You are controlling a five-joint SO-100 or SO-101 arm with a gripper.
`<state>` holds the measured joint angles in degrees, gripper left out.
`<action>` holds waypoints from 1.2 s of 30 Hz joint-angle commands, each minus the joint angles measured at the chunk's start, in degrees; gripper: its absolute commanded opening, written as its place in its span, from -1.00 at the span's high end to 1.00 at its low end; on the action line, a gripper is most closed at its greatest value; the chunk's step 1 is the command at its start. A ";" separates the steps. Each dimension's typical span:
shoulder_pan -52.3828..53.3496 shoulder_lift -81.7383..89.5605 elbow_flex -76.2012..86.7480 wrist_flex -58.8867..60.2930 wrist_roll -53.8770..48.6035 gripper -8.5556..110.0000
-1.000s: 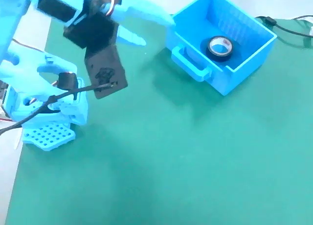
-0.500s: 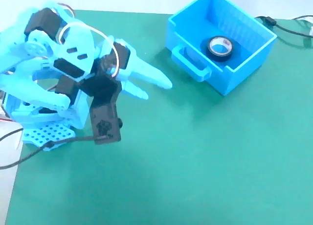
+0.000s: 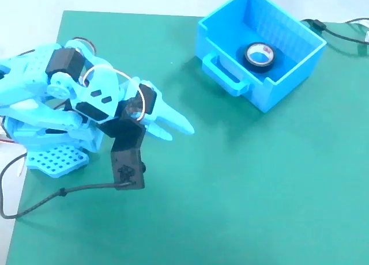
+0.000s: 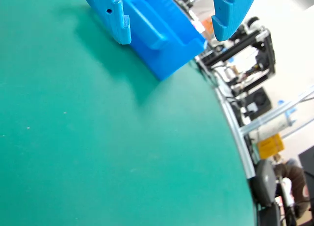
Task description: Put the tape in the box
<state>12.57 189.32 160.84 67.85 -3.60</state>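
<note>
The blue box (image 3: 286, 79) stands on the green mat at the upper right of the fixed view, its loop handle (image 3: 226, 72) facing the arm. The black tape (image 3: 259, 55) lies flat inside the box, on its floor. My gripper (image 3: 180, 131) is at the left, well apart from the box, with its light-blue fingers pointing to the lower right; it is open and empty. In the wrist view the two fingertips (image 4: 120, 24) stand wide apart at the top edge around my gripper (image 4: 171, 38). The box (image 4: 169, 51) and its handle show between them, farther away. The tape is hidden there.
The green mat (image 3: 242, 190) covers the table. The arm's base (image 3: 55, 158) sits at its left edge, and a black cable (image 3: 52, 197) trails to the lower left. Another black cable (image 3: 340, 36) lies behind the box. Equipment (image 4: 255, 64) stands beyond the table's edge.
</note>
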 commanded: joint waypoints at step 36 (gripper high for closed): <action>2.55 0.88 12.13 -7.38 2.90 0.86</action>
<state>14.77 189.49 172.27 60.73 -0.44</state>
